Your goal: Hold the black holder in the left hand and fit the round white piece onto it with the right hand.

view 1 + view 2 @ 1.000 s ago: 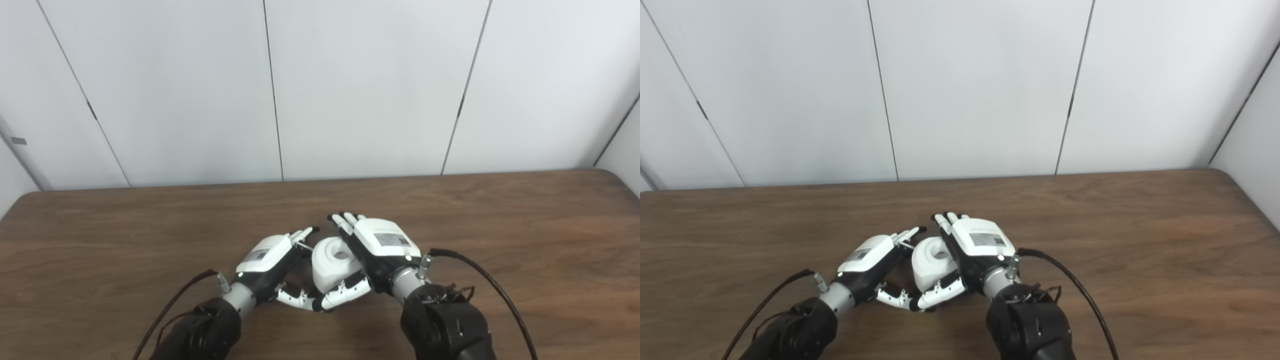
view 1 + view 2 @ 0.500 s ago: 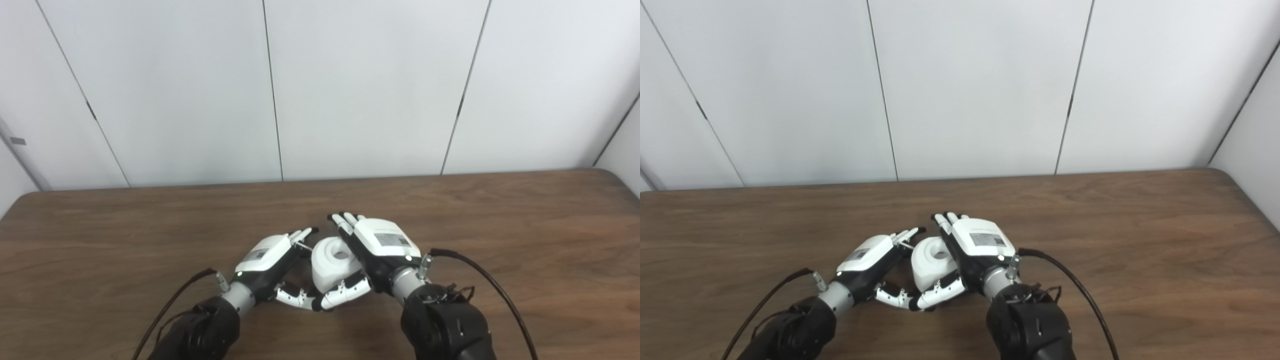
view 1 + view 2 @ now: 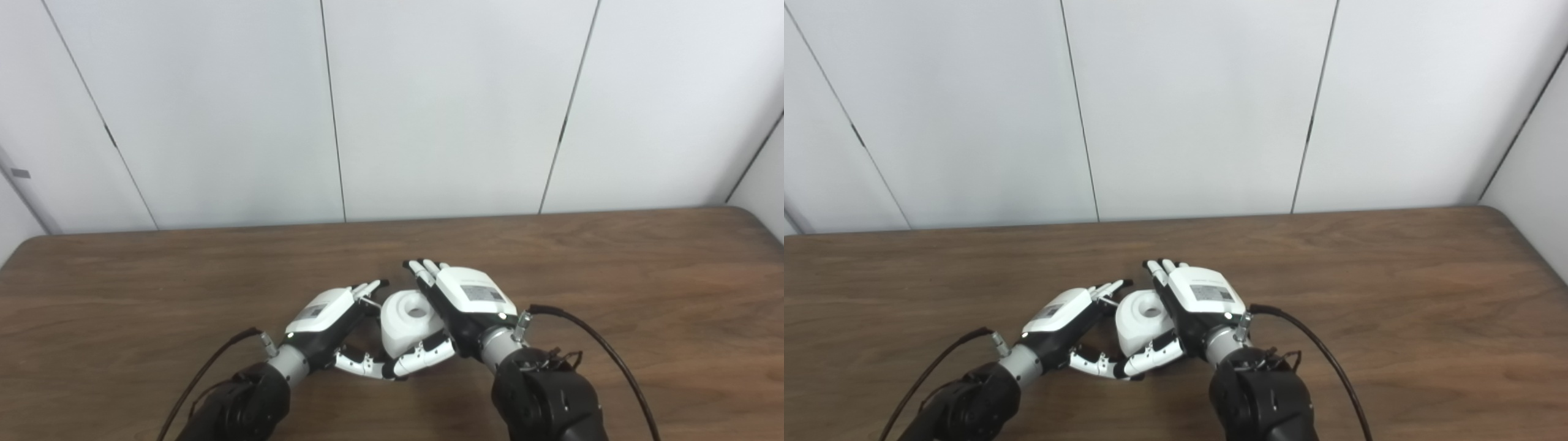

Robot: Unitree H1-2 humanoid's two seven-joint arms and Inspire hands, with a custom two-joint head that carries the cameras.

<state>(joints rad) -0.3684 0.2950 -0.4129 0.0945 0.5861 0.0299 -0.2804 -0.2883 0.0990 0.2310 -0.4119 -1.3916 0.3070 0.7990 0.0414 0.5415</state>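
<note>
Black holder is not visible anywhere, so I cannot tell whether the fitting is done. Leftmost, the left hand (image 3: pixel 327 312) lies on the wooden table (image 3: pixel 612 257), fingers extended, apparently holding nothing. Between the hands sits the round white piece (image 3: pixel 409 320), upright, its hole facing up. The right hand (image 3: pixel 465 300) cups it, fingers straight, thumb curled under.
</note>
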